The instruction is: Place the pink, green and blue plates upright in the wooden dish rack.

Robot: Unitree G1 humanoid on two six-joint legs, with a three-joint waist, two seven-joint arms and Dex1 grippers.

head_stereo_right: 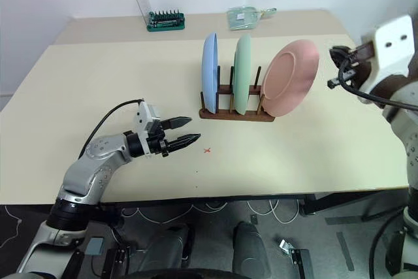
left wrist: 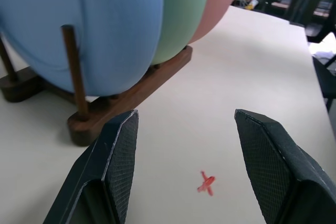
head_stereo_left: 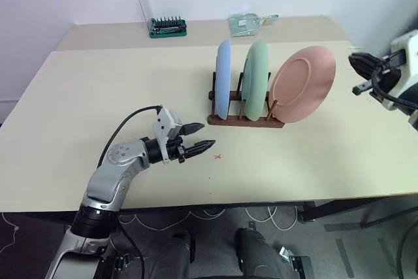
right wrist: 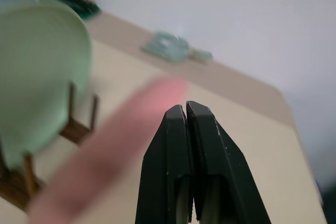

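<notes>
A pale beige table (head_stereo_left: 98,96) stands against a white wall, with a green-based tool holder (head_stereo_left: 168,27) and a clear glass item (head_stereo_left: 247,24) along its far edge. The left pincer (head_stereo_left: 198,137) hovers low over the table with its two black fingers spread and nothing between them, pointing toward the near end of the wooden dish rack (head_stereo_left: 245,120); a small red cross (head_stereo_left: 218,157) is marked on the table just beside it. The right pincer (right wrist: 185,109) is raised off to the right of the rack, fingers pressed together and empty, apart from the plates.

In the rack the blue plate (head_stereo_left: 224,78) and the green plate (head_stereo_left: 256,79) stand upright between the pegs. The pink plate (head_stereo_left: 302,83) sits at the right end, tilted outward — leaning past the last peg rather than standing straight.

By my reading the placing is done, or nearly so. To finish well, keep both pincers away from the rims on the way out, and if the pink plate leans too far, nudge its upper edge gently toward the green one — no push strong enough to slide the light rack.
</notes>
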